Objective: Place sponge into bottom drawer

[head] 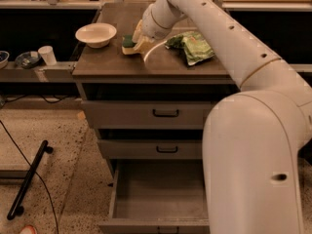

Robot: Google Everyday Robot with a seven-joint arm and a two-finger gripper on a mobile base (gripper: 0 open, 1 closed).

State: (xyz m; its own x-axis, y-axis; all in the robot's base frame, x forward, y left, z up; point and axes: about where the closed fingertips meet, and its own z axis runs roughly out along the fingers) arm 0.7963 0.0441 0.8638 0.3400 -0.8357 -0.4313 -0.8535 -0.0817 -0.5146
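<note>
The sponge (pixel 127 42), dark green on top with pale yellow foam below, is on the brown cabinet top (pixel 117 65) just right of the white bowl (pixel 96 34). My gripper (pixel 136 45) reaches down from the upper right and is shut on the sponge's right side, low over the top. The sponge's left end sticks out of it. The bottom drawer (pixel 161 194) is pulled open below, and the grey tray inside shows nothing in it. My white arm (pixel 253 145) covers the drawer's right part.
A light-green wrinkly bag (pixel 192 47) lies right of the gripper. The two upper drawers (pixel 165 113) (pixel 166 149) are closed. A white cup (pixel 47 55) and a small dish (pixel 27 58) stand on a low shelf at left. A black bar (pixel 27 179) lies on the floor.
</note>
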